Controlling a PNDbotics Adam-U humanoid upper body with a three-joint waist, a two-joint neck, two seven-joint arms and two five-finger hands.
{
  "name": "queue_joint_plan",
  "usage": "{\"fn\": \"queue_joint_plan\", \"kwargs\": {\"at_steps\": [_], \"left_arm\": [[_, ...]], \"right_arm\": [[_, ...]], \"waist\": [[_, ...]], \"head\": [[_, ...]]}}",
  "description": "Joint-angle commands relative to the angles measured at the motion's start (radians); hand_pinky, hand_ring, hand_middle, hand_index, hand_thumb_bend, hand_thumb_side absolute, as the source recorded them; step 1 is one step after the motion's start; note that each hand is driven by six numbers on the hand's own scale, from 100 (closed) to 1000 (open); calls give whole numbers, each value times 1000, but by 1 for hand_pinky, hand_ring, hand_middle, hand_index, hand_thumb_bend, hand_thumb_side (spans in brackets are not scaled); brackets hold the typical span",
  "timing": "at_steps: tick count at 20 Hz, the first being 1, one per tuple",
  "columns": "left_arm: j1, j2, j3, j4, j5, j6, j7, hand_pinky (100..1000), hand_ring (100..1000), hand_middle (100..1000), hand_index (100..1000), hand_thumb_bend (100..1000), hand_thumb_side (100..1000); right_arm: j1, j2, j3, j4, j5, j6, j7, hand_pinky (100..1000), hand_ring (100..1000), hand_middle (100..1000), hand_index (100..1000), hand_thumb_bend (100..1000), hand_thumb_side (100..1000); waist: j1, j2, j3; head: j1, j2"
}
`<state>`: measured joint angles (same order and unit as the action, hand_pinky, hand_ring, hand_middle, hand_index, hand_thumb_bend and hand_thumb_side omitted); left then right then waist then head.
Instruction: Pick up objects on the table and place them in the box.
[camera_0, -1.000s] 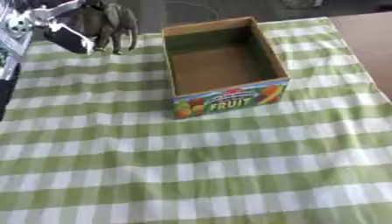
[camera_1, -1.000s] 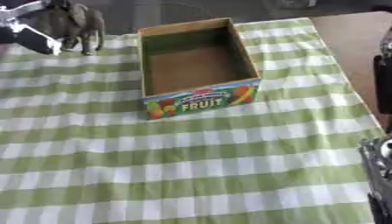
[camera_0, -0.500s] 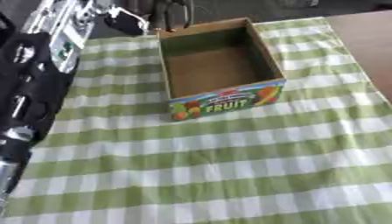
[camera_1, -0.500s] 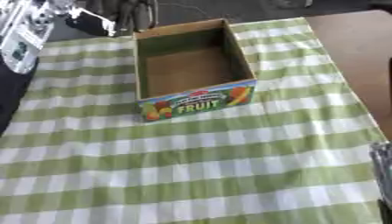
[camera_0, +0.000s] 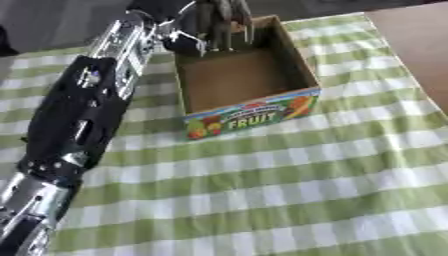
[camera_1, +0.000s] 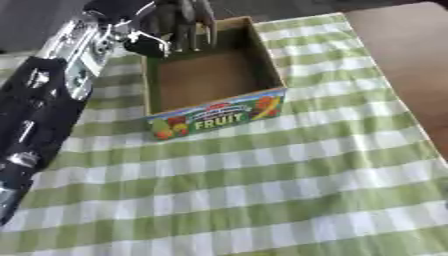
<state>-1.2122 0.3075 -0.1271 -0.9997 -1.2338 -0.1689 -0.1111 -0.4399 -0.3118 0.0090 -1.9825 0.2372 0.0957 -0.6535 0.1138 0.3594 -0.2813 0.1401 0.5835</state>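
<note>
At the upper left of the frame, the left hand (camera_0: 179, 30) curls its fingers around a grey toy animal (camera_0: 223, 17), whose legs dangle below them over the box's (camera_0: 293, 62) far edge.

I'm getting soft, even lighting, but everything's looking blurry, with the arm (camera_0: 83, 115) smearing worst; no glare.

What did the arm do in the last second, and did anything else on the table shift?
The left hand has swung in from the far left corner of the green checked cloth and now hangs over the far end of the fruit box, carrying a dark grey object whose legs point down into it. It has not let go. The box looks empty, as before; it lies askew because the camera tilted.
</note>
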Motion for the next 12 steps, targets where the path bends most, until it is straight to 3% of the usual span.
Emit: {"fn": "queue_joint_plan", "kwargs": {"at_steps": [1,12], "left_arm": [[-36,2,15,15,-32,0,27,565,525,572,544,100,290],[-37,-9,36,108,-192,17,76,583,532,556,525,100,292]], "right_arm": [[-20,-3,9,-18,-12,-5,13,812,629,680,794,100,664],[-27,3,24,-18,-25,-9,32,814,627,680,795,100,663]], "waist": [[0,-14,-14],[29,12,-41]], "head": [[23,-20],[37,-33]]}}
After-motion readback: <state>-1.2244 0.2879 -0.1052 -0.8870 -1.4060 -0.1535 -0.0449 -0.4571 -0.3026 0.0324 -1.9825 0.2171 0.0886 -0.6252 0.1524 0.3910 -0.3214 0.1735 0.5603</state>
